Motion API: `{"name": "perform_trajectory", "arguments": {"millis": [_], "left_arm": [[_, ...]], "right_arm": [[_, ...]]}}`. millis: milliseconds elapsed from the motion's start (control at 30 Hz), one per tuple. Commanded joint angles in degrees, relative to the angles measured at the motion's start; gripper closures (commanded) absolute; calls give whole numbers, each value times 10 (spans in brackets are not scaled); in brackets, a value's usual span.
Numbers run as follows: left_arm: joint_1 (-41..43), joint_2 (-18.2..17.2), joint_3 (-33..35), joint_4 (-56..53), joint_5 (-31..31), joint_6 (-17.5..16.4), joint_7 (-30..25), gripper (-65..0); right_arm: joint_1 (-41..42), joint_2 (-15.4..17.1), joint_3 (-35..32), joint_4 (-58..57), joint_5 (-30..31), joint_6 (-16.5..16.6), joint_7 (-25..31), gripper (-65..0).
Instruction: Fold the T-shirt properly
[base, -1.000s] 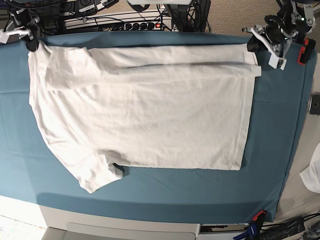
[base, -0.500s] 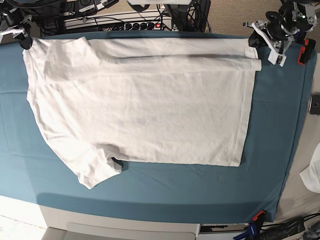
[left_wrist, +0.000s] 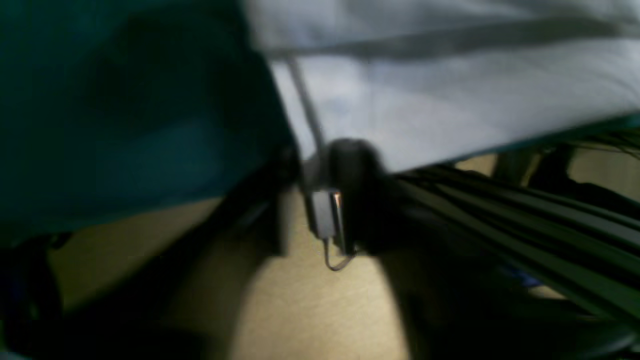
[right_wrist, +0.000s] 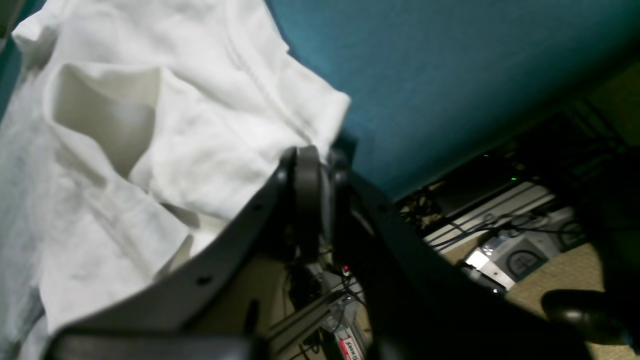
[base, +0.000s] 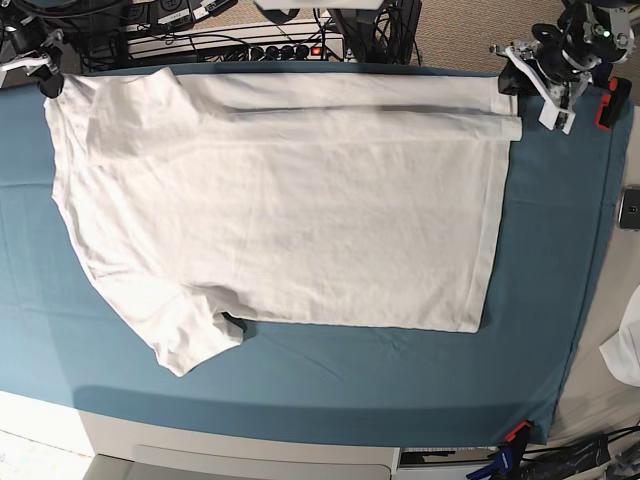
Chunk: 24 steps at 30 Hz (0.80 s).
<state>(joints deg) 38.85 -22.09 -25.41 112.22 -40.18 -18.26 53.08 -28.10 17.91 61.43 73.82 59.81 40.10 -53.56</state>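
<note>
The white T-shirt (base: 290, 200) lies spread flat on the teal-blue cloth (base: 545, 260), collar end to the left and hem to the right, with its far long edge folded over in a narrow band. One sleeve sticks out at the front left. My left gripper (base: 507, 98) is at the back right, opening at the hem corner; the blurred left wrist view shows it (left_wrist: 325, 160) at the shirt's edge (left_wrist: 450, 100). My right gripper (base: 48, 85) is at the back left, shut on the shoulder corner; the right wrist view shows it (right_wrist: 312, 165) pinching bunched white fabric (right_wrist: 150, 150).
A power strip (base: 240, 48) and cables lie behind the table's back edge. A phone (base: 630, 208) and a small white fabric scrap (base: 628, 350) lie off the cloth at the right. A red clamp (base: 516, 432) holds the cloth's front right corner, and another (base: 607, 105) is at the back right.
Both grippers have drawn the shirt's far edge toward the back of the table and apart. The shirt has shifted back and lies flatter. Little has moved in the last half second.
</note>
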Motion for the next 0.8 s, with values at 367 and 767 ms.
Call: {"name": "perform_trajectory", "arguments": {"millis": [367, 767], "left_arm": [[5, -7, -4, 18, 53, 2, -2, -256], [-4, -50, -4, 75, 222, 60, -70, -256]], "right_arm": [[-6, 15, 11, 7, -38, -1, 74, -176], [45, 66, 60, 7, -58, -1, 105, -176]]}}
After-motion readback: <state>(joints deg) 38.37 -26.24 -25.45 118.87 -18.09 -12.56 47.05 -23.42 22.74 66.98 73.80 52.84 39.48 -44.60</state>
